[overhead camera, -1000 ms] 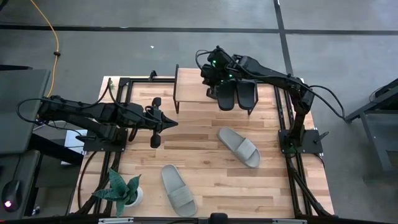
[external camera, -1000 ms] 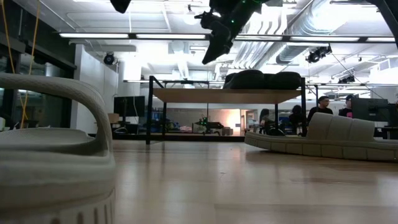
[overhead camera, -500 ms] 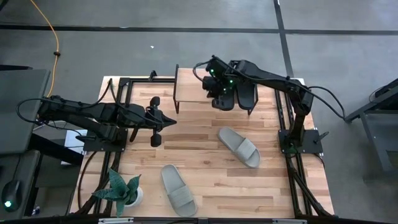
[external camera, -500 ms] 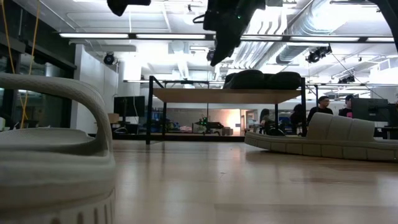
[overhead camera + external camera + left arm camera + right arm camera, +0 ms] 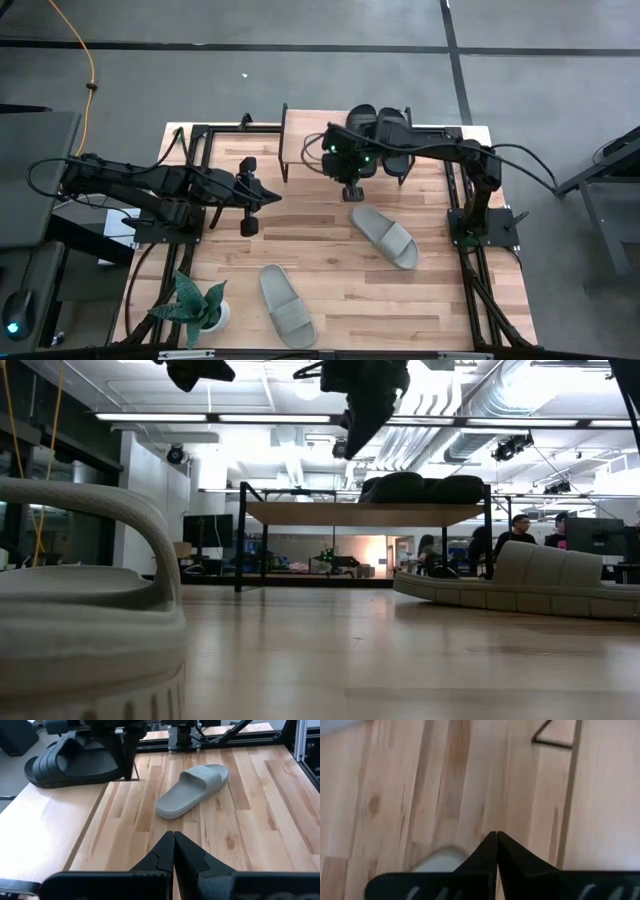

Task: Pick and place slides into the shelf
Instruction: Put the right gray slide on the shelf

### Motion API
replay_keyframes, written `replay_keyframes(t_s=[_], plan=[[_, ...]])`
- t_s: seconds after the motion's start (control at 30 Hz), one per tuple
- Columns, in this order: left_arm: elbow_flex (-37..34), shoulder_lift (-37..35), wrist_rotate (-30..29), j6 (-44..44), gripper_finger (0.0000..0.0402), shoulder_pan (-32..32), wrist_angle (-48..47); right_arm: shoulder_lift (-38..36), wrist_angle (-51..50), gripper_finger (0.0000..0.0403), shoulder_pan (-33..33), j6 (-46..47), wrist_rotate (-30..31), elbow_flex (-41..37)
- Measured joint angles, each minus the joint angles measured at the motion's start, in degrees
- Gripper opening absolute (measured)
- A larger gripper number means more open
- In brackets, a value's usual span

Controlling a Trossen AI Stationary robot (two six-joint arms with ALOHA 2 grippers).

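We judged the right gripper (image 5: pixel 352 189), fingers together at the shelf's (image 5: pixel 300 146) five o'clock, might jab the grey slide (image 5: pixel 384 236) unless it opened.

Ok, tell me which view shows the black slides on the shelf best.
The high view: both black slides sit side by side on the shelf. The low view shows them edge-on, the left wrist view shows one, partly hidden, and the right wrist view shows none.
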Motion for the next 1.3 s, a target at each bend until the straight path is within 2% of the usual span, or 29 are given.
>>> replay_keyframes(t_s=[0.17, 0.43, 0.63, 1.0, 1.17, 1.3], plan=[[0.00, 0.00, 0.48, -1.42, 0.0001, 0.02, -1.60, 0.00, -3.36, 0.0001, 2.80, 2.43, 4.29, 0.00], [0.00, 1.03, 9.94, -6.30, 0.0001, -0.01, -2.40, -1.30, -1.89, 0.0000, 4.72, 3.81, 10.36, 0.07], [0.00, 4.89, 17.08, -8.05, 0.0001, 0.01, -1.06, -1.66, -2.09, 0.0000, 4.69, 3.91, 6.71, 0.07], [0.00, 11.05, 38.20, -13.93, 0.0001, -0.98, -0.90, -1.77, -2.81, 0.0000, 4.66, 4.45, 5.10, 0.07], [0.00, 11.65, 38.18, -13.47, 0.0001, -5.27, -0.96, -1.77, -8.38, 0.0000, 5.98, 5.86, 2.31, 0.07], [-0.02, 11.65, 32.49, -13.04, 0.0001, -8.80, -0.98, -1.77, -13.58, 0.0001, 8.23, 8.40, 2.57, 0.07]])
